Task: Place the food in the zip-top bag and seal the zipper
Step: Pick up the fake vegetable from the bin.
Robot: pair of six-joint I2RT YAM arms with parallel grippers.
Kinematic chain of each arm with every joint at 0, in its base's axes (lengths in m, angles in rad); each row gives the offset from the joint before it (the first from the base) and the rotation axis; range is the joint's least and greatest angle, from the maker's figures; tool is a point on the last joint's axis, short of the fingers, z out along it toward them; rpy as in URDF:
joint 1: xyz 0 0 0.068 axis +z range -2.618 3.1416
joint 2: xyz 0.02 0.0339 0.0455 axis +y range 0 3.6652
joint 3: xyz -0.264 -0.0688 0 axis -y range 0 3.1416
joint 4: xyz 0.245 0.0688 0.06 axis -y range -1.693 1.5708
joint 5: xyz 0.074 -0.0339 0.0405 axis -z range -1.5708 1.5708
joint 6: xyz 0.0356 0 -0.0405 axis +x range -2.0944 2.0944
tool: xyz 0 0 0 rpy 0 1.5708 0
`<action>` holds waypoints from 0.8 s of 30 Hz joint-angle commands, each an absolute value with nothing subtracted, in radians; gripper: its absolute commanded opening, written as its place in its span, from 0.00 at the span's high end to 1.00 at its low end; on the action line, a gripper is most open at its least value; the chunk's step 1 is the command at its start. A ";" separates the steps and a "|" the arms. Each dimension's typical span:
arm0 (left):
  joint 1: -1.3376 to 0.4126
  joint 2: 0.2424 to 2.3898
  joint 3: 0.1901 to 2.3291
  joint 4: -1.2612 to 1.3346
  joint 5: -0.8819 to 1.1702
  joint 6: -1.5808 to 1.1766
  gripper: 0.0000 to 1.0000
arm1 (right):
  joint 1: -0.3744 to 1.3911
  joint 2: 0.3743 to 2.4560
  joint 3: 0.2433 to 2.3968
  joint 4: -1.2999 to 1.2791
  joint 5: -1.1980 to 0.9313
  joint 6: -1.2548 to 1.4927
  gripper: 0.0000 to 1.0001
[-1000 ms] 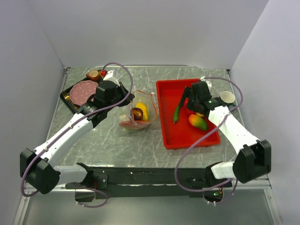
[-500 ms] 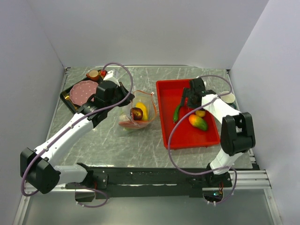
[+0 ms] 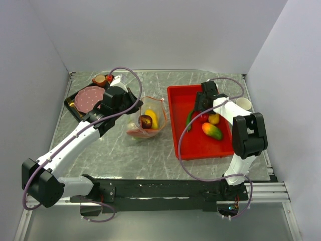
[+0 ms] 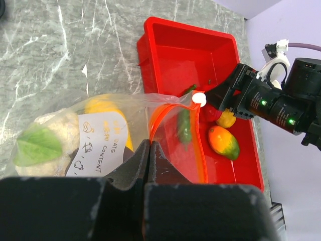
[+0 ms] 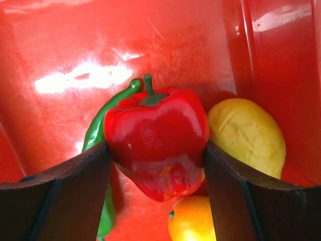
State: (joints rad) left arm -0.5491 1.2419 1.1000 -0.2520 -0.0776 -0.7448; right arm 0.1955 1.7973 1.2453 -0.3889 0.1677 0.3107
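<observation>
My left gripper [image 4: 149, 150] is pinched fully shut on the rim of the zip-top bag [image 4: 100, 125], holding the mouth up. The zipper [image 4: 161, 111] arches rightward from that pinch, so the opening faces the red tray [image 4: 185, 55]. A yellow fruit [image 4: 103, 106] and a leafy vegetable [image 4: 40, 143] are already inside the bag.

To the right, my right gripper [image 5: 156, 165] is down in the far part of the tray, partly open around the red pepper [image 5: 155, 130]. One finger rests against each flank, across the pepper's width. Its stem points away from my wrist, and it looks to be resting on the tray floor. A green chilli [image 5: 100, 130] lies just beside its left side. A yellow lemon [image 5: 246, 135] is just beside its right, and the mango [image 3: 211, 131] lies nearer to me.

The coming move turns on one fact: the bag mouth lies to the left of this gripper, just beyond the tray's left wall. My right arm is nearer to the pepper, so I judge that it lifts clear of the wall and carries leftward while my left keeps the mouth spread.
</observation>
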 commanded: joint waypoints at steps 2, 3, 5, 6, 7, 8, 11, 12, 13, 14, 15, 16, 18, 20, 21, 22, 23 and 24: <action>-0.546 1.233 1.112 -0.224 -0.087 -0.756 0.99 | 0.187 1.799 1.253 -0.368 0.110 0.311 0.61; -0.546 1.229 1.109 -0.215 -0.084 -0.758 0.99 | 0.187 1.792 1.252 -0.371 0.106 0.316 0.62; -0.546 1.224 1.108 -0.212 -0.084 -0.759 0.99 | 0.189 1.761 1.252 -0.377 0.094 0.321 0.61; -0.546 1.221 1.108 -0.215 -0.089 -0.759 0.99 | 0.190 1.746 1.255 -0.396 0.091 0.313 0.59; -0.546 1.220 1.106 -0.213 -0.095 -0.759 0.99 | 0.192 1.730 1.255 -0.403 0.095 0.305 0.58; -0.546 1.215 1.100 -0.212 -0.098 -0.759 0.99 | 0.193 1.695 1.255 -0.411 0.104 0.301 0.57; -0.546 1.203 1.092 -0.213 -0.104 -0.762 0.99 | 0.192 1.625 1.246 -0.429 0.124 0.302 0.57; -0.546 1.197 1.089 -0.212 -0.104 -0.764 0.99 | 0.192 1.605 1.240 -0.430 0.121 0.305 0.57; -0.546 1.193 1.083 -0.207 -0.104 -0.765 0.99 | 0.193 1.589 1.224 -0.426 0.103 0.310 0.58; -0.546 1.190 1.080 -0.204 -0.101 -0.764 0.99 | 0.192 1.559 1.217 -0.422 0.094 0.317 0.58; -0.546 1.190 1.080 -0.206 -0.098 -0.765 0.99 | 0.192 1.546 1.210 -0.416 0.089 0.324 0.59; -0.546 1.190 1.081 -0.209 -0.097 -0.765 0.99 | 0.192 1.523 1.195 -0.416 0.072 0.330 0.60; -0.546 1.195 1.083 -0.209 -0.094 -0.764 0.99 | 0.192 1.503 1.184 -0.410 0.060 0.337 0.60; -0.546 1.193 1.085 -0.207 -0.087 -0.768 0.99 | 0.192 1.485 1.172 -0.408 0.032 0.342 0.60; -0.546 1.192 1.083 -0.204 -0.086 -0.769 0.99 | 0.192 1.479 1.167 -0.408 0.023 0.344 0.60; -0.546 1.190 1.080 -0.204 -0.084 -0.770 0.99 | 0.192 1.474 1.158 -0.407 0.011 0.345 0.63; -0.546 1.189 1.077 -0.201 -0.086 -0.773 0.99 | 0.192 1.467 1.154 -0.405 0.003 0.345 0.65; -0.546 1.187 1.077 -0.201 -0.084 -0.773 0.99 | 0.192 1.460 1.147 -0.408 -0.018 0.350 0.66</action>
State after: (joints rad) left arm -0.5491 1.2194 1.0824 -0.2455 -0.0864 -0.7567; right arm 0.1917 1.4990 1.1751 -0.4152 0.0433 0.3328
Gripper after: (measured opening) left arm 0.019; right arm 0.740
